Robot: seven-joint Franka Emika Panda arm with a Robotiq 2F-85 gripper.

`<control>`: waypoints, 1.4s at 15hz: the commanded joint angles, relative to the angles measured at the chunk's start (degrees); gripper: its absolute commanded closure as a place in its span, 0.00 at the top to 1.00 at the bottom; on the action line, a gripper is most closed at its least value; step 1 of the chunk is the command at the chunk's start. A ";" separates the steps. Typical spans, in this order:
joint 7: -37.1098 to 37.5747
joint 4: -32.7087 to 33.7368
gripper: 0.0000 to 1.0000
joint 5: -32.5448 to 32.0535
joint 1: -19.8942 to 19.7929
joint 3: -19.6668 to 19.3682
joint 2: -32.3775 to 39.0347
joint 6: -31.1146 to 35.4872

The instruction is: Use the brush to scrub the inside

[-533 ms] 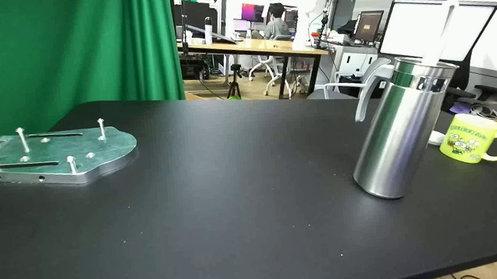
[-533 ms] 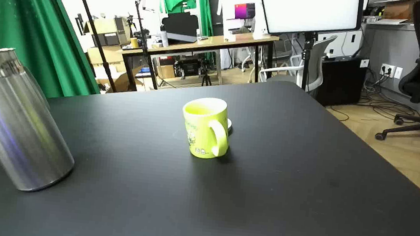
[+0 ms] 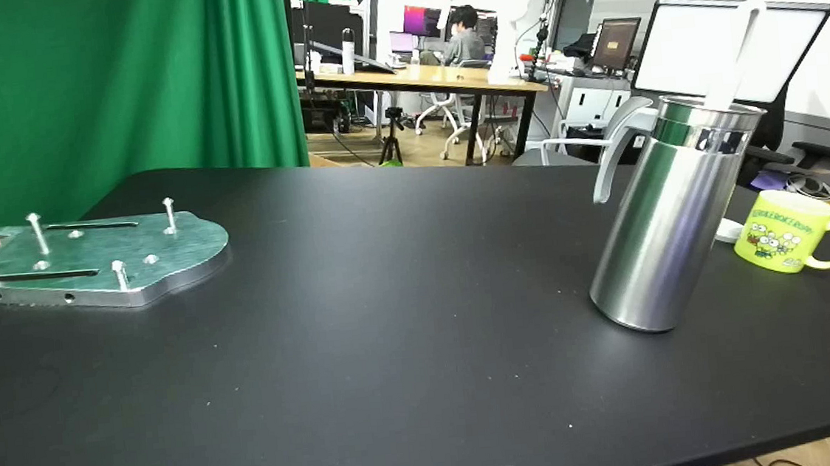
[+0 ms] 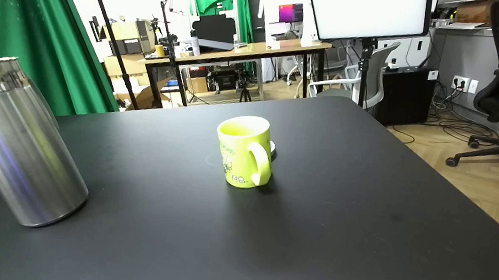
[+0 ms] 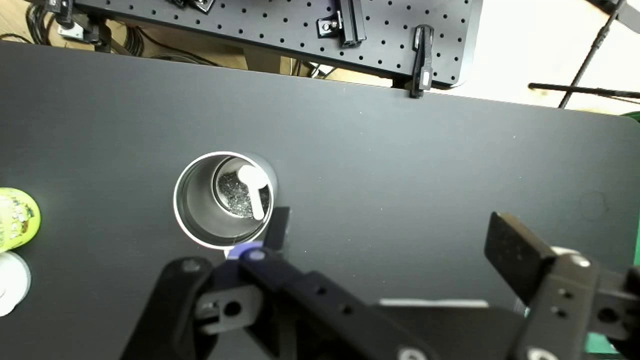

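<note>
The tall brushed-steel flask (image 3: 670, 228) stands on the black table in both exterior views (image 4: 24, 150), its grey side handle (image 3: 616, 154) showing in an exterior view. A white brush (image 3: 735, 60) stands in its open mouth with the handle sticking up and leaning. From above, in the wrist view, the flask (image 5: 200, 215) shows its hollow, with the white brush handle (image 5: 253, 177) inside its far right part; the brush's lower end is not clear. My gripper (image 5: 392, 237) is open and empty. Its left finger overlaps the flask's lower right rim in the picture; contact cannot be told. Neither exterior view shows it.
A yellow-green mug (image 3: 785, 230) stands near the flask, with a round white lid (image 5: 12, 282) beside it. A metal plate with upright bolts (image 3: 90, 251) lies at the table's far end. A perforated base plate (image 5: 390, 50) and a black clamp (image 5: 423, 60) border one table edge.
</note>
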 commanded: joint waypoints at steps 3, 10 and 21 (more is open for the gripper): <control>-4.06 -0.06 1.00 -2.30 0.09 0.62 -0.44 -0.36; -26.29 0.08 1.00 -12.46 2.31 -0.14 -1.07 -4.56; -28.78 0.11 1.00 -12.68 2.72 -0.04 -0.30 -4.25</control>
